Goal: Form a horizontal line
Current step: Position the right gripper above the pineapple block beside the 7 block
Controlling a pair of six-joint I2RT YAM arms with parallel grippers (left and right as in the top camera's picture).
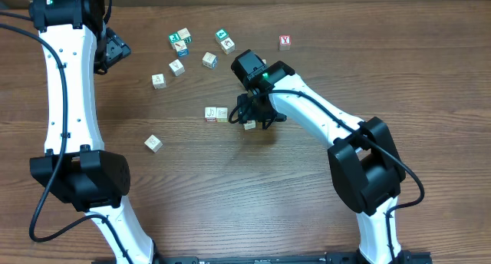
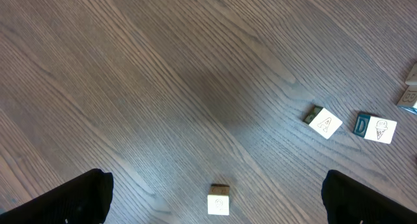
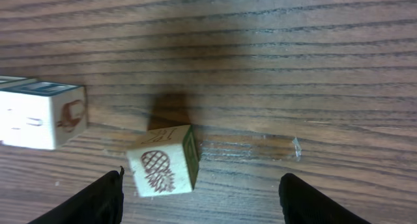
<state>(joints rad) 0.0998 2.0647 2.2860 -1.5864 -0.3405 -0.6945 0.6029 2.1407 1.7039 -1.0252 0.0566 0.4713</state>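
Note:
The horizontal line is a row of two pale cubes touching side to side mid-table, seen at the left edge of the right wrist view. A third pale cube with a pineapple print lies slightly tilted just right of the row and a little nearer, with a small gap. My right gripper stands open over it. Its fingers straddle the cube without touching it. Far to the back left, my left gripper hangs wide open above the table, with a loose pale cube on the wood below it.
Loose pale cubes lie behind the row, and one sits at the front left. Teal-faced cubes and a red "Y" cube sit at the back.

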